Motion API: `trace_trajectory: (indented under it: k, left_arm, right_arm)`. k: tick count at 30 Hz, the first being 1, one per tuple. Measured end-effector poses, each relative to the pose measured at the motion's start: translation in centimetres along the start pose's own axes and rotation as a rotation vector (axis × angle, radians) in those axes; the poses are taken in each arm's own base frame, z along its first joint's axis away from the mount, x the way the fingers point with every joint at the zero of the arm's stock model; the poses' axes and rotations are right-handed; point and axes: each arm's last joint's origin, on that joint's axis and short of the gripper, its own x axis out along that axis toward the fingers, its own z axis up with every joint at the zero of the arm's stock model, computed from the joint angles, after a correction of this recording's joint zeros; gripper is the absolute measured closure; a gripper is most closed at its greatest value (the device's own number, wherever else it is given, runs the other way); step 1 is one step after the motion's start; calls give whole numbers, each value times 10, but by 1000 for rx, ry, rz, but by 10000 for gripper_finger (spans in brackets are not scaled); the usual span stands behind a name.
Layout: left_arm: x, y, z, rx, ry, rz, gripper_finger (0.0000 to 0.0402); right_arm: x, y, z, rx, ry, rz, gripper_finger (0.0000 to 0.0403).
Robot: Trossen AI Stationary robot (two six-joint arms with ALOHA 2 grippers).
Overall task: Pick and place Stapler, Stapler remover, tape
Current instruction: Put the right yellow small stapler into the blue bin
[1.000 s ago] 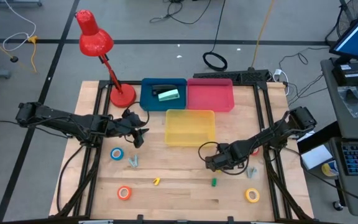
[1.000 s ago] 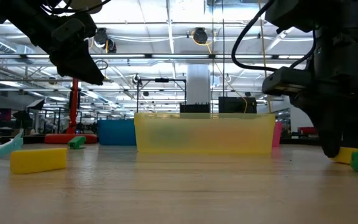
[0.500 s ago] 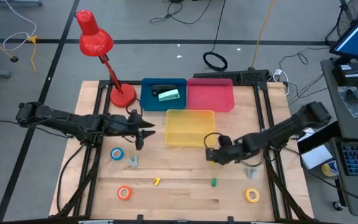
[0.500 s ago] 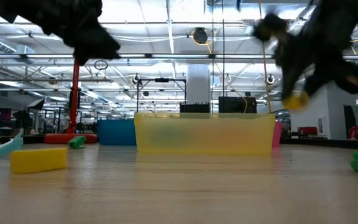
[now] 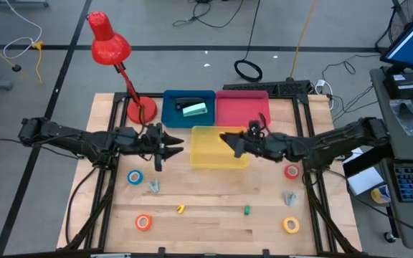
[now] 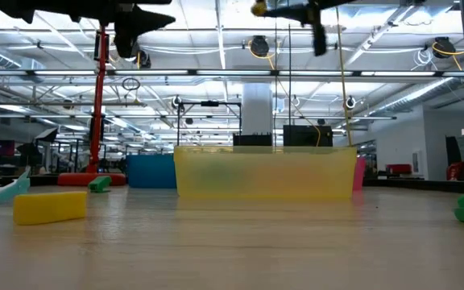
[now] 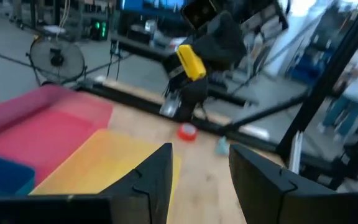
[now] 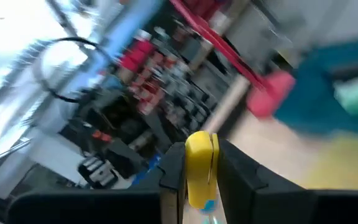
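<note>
Staplers first: my right tool (image 5: 229,140) hangs above the yellow bin (image 5: 219,159), over its edge toward the blue bin, clamped on a small yellow stapler (image 8: 199,167) that shows pinched between my two dark fingers (image 8: 172,171) in the right wrist view. My left tool (image 5: 176,148) hovers just beside the yellow bin on the lamp side, its fingers (image 7: 156,179) standing apart with nothing between them. The blue bin (image 5: 172,113) sits beyond the yellow bin, just beside the red lamp (image 5: 115,57), and holds a pale green stapler (image 5: 194,109) with a dark item I cannot make out. The pink bin (image 5: 241,111) touches the blue bin and stands beyond the yellow bin too. On the counter (image 5: 214,222), the blue tape (image 5: 134,176) lies near the yellow bin under my left arm, with a grey remover (image 5: 153,186) just beside it. The red tape (image 5: 291,171) lies near the yellow bin on my right-arm side, another grey remover (image 5: 290,197) nearer the front. The orange tape (image 5: 143,222) and yellow tape (image 5: 290,224) lie well apart from the yellow bin, toward the front corners, with a small yellow piece (image 5: 181,208) and a small green piece (image 5: 247,210) between them.
</note>
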Motion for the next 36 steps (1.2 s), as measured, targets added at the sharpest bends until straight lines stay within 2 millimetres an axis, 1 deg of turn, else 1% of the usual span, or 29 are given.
trace_trajectory:
  k: [4,8,12,15,19,22,26,32,36]
  left_arm:
    - [0,-1,10,-51,-99,-22,245]
    - [-1,2,18,-92,-168,-25,245]
    - [0,6,19,-154,-178,-11,245]
    - [3,9,17,-189,-165,2,245]
    - [11,12,10,-231,-132,19,244]
    - [17,13,3,-266,-91,5,239]
    - [23,11,3,-282,-106,-65,211]
    - [25,11,1,-276,-89,-86,161]
    - [27,12,-1,-273,-82,-79,143]
  right_arm:
    - [22,-6,3,-64,-77,108,349]
    - [42,-17,-5,-28,-92,202,349]
    - [59,-27,-14,26,-85,245,349]
    - [71,-24,-15,31,-66,282,349]
    - [85,-12,-11,-17,-44,326,349]
    - [92,-7,-10,-69,-2,297,349]
    - [96,-5,-11,-126,45,245,349]
    - [96,-6,-11,-126,56,234,349]
    - [96,-6,-11,-117,59,233,349]
